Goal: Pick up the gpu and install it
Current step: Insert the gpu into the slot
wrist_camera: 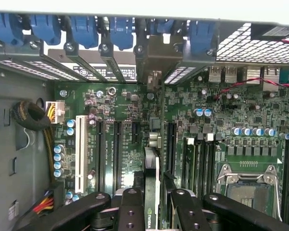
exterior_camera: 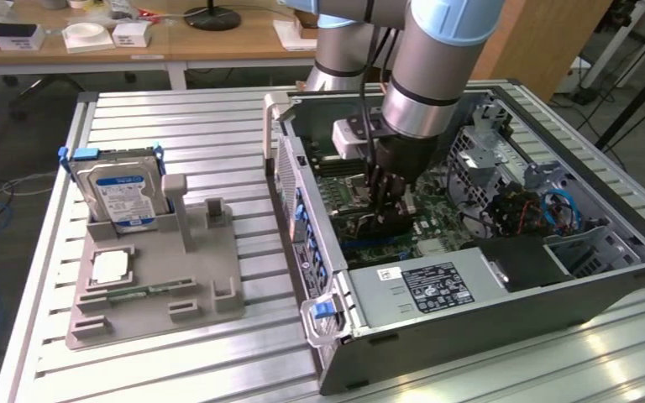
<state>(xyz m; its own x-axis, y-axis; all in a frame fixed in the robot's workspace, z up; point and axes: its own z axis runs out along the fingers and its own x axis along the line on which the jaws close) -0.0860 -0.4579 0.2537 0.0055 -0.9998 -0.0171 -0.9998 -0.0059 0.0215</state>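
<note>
My gripper [exterior_camera: 391,211] reaches down into the open computer case [exterior_camera: 591,294], over the green motherboard [exterior_camera: 440,220]. In the wrist view the black fingers [wrist_camera: 130,207] stand on both sides of the gpu [wrist_camera: 151,166], and the gripper [wrist_camera: 153,211] is shut on it. The card is seen edge-on, upright, running along a black expansion slot of the motherboard [wrist_camera: 231,110]. Its metal bracket end [wrist_camera: 154,60] sits at the row of rear slot openings. I cannot tell whether the card's edge is fully down in the slot.
A white slot [wrist_camera: 80,154] and further black slots lie beside the card, with the CPU socket [wrist_camera: 245,187] on its other side. Blue latches [wrist_camera: 86,29] line the rear. The power supply [exterior_camera: 435,285] lies along the case's near side in the exterior view. A grey holder [exterior_camera: 154,294] with a hard drive [exterior_camera: 121,189] stands at the exterior view's left.
</note>
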